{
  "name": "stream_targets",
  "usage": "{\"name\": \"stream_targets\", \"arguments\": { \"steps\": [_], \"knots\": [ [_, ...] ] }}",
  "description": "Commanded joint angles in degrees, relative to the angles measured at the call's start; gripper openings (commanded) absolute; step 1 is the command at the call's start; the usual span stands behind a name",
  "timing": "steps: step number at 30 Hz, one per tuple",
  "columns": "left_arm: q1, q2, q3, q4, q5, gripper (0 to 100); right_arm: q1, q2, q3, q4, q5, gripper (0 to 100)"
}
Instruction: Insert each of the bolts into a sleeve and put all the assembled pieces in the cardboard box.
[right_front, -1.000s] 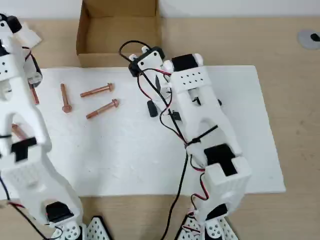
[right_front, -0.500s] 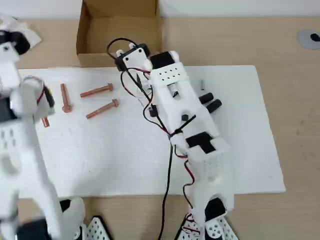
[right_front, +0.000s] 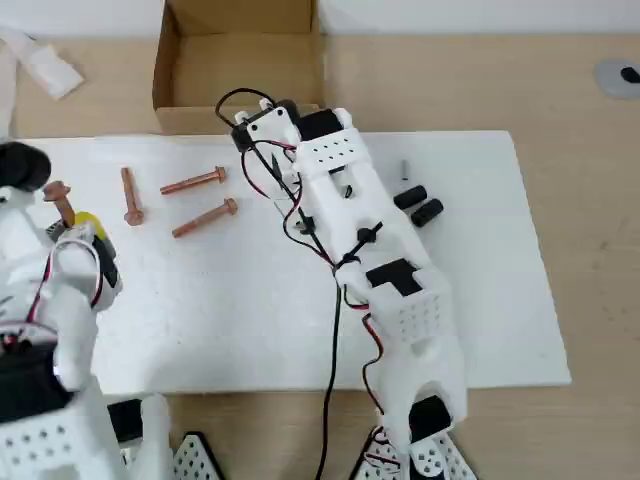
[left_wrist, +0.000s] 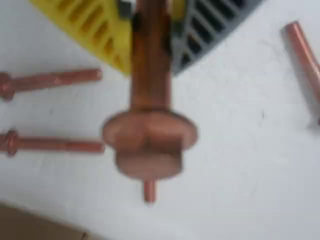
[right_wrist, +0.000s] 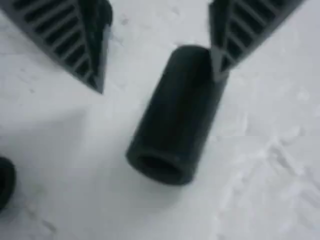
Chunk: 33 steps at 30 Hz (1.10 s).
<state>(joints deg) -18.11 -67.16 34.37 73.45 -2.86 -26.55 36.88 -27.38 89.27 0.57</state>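
The cardboard box (right_front: 240, 75) stands just beyond the right gripper (right_wrist: 157, 80), which hangs spread wide over a black sleeve (right_wrist: 172, 115) lying nearer one finger. The left gripper (left_wrist: 150, 30) clamps a copper bolt (left_wrist: 149, 135) by its shank, head outward.

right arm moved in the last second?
Yes. In the high view the right arm swung toward the loose bolts, its wrist sliding along the front wall of the cardboard box, uncovering two sleeves.
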Motion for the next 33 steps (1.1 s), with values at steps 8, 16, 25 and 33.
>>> {"name": "stream_targets", "arguments": {
  "steps": [8, 16, 25, 33],
  "knots": [
    [0.44, -7.43, 3.34, -2.11, 0.26, 1, -0.66, 0.75, -2.95, -2.64, -2.81, 17.7],
    [0.44, -7.60, 3.34, -2.11, 0.18, 1, -0.75, 1.98, -2.59, -3.25, -3.69, 17.6],
    [0.35, -7.69, 3.34, -2.02, 0.09, 1, -0.75, 6.55, -3.03, -3.08, -3.69, 17.5],
    [0.35, -7.69, 3.34, -2.02, 0.09, 1, -0.57, 6.46, -3.03, -2.73, -3.69, 5.7]
  ]
}}
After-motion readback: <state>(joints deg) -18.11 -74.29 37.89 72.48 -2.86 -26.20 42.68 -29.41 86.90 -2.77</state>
